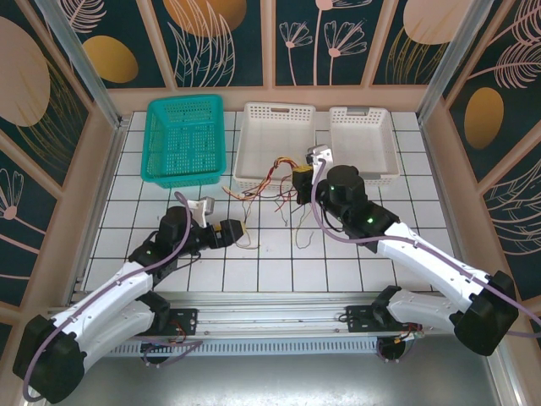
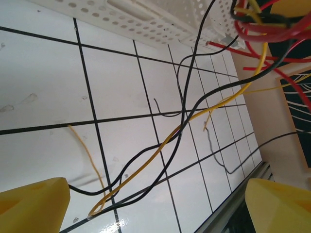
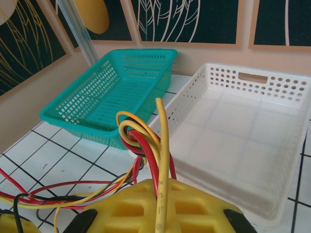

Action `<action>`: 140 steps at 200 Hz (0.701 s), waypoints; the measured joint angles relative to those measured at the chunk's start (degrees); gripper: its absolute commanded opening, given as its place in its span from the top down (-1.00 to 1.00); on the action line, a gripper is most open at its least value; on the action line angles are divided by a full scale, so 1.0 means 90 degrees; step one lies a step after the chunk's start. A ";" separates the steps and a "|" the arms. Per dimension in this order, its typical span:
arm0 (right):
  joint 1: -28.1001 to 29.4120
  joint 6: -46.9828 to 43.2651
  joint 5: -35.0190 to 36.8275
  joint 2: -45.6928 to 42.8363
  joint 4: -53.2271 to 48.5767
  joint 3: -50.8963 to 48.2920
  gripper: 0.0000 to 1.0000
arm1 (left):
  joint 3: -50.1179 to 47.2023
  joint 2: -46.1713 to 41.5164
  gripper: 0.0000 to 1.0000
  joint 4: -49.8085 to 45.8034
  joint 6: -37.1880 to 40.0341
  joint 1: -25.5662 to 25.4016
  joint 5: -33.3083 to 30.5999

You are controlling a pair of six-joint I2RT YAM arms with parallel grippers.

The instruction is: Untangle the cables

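In the overhead view the left gripper (image 1: pixel 232 230) lay low over the white tiled table (image 1: pixel 127 228), at about seven o'clock from the table's middle, with its tips in plain view beyond its own black wrist. From its wrist camera the jaws stood wide apart. Only the tops of the two yellow fingers (image 2: pixel 34 206) showed, the rest cut off by the bottom edge. Strands passed through the gap ungripped, and one black strand slipped out of sight behind the left-hand finger, so contact there could not be told. A teal plastic lattice basket (image 1: pixel 153 144) sat at eleven o'clock. The thin red, yellow and black cables (image 1: pixel 262 182) were bunched near twelve o'clock, just in front of a white perforated plastic basket (image 1: pixel 279 108). Their loose ends trailed over the tiles toward seven o'clock, too fine from above to tell which strand crossed which. The right gripper (image 1: pixel 303 182) had its jaws closed on that bunch. In its own camera a loop of red, yellow and black strands rose from between the yellow fingers and one yellow strand stood upright, while the fingers' lower parts ran off the frame. A second white perforated tray (image 1: pixel 363 112) lay at one o'clock, its near rim partly hidden by the right arm.
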 measured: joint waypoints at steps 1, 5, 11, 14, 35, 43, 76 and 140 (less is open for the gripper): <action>0.0000 0.0000 -0.0005 0.0000 0.0000 0.0000 1.00 | -0.0005 0.0000 -0.77 0.0007 -0.0010 0.0000 0.0000; 0.0000 0.0005 -0.0032 0.0000 0.0000 0.0000 1.00 | -0.0015 0.0000 -0.76 0.0032 -0.0010 0.0000 0.0000; 0.0000 0.0039 -0.0070 0.0000 -0.0002 0.0000 1.00 | -0.0029 -0.0002 -0.75 0.0068 -0.0015 0.0000 -0.0012; 0.0000 0.0053 -0.0100 0.0000 -0.0005 0.0000 1.00 | -0.0039 -0.0002 -0.75 0.0095 -0.0024 0.0000 -0.0024; 0.0000 0.0104 -0.0219 0.0000 -0.0022 0.0000 1.00 | -0.0104 -0.0104 -0.69 0.0308 -0.0068 0.0000 -0.0109; 0.0000 0.0121 -0.0248 0.0000 -0.0022 0.0000 1.00 | -0.0158 -0.0185 -0.61 0.0432 -0.0112 0.0000 -0.0148; 0.0012 0.0177 -0.0357 0.0000 -0.0022 0.0000 1.00 | -0.0289 -0.0311 -0.51 0.0920 -0.0243 0.0000 -0.0214; 0.0100 0.0294 -0.0459 0.0000 -0.0022 0.0000 1.00 | -0.0651 -0.0182 -0.38 0.1795 -0.0602 0.0000 -0.0333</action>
